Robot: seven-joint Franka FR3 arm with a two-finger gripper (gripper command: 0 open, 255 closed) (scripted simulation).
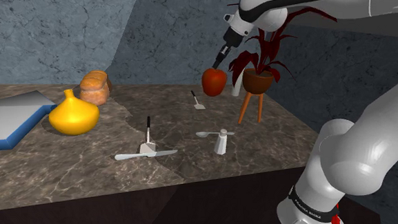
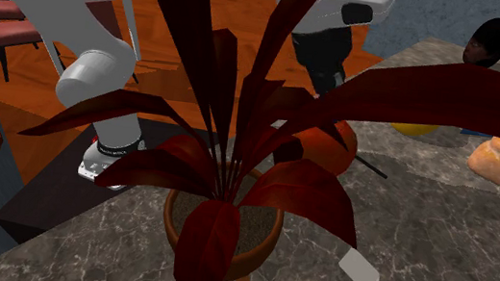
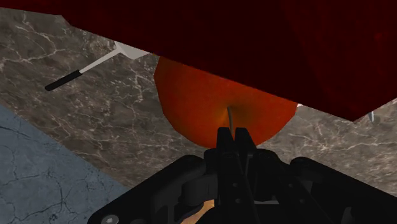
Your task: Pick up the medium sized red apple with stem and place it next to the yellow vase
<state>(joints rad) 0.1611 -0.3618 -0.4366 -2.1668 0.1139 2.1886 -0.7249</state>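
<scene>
apple pinched by its stem: carry it slow

the red apple (image 1: 214, 81) hangs just beside the potted plant (image 1: 259, 77), its stem clamped in the gripper (image 3: 233, 132)'s narrow jaws. i'd travel gently toward the yellow vase (image 1: 73, 115), well apart, avoiding swing. dark marbled counter (image 1: 89, 168) below; blue-grey stone wall (image 1: 49, 38) behind.

The apple (image 1: 214, 81) is red shading to orange, and the fingers (image 3: 224, 141) are black. At the left, the vase (image 1: 73, 117) is plain yellow. The counter (image 1: 90, 171) is grey-brown marble with pale veins. At the right, the plant (image 1: 267, 50) has dark red leaves in an orange-brown pot (image 1: 257, 81). The far wall (image 1: 49, 38) is blue-grey and mottled.
</scene>
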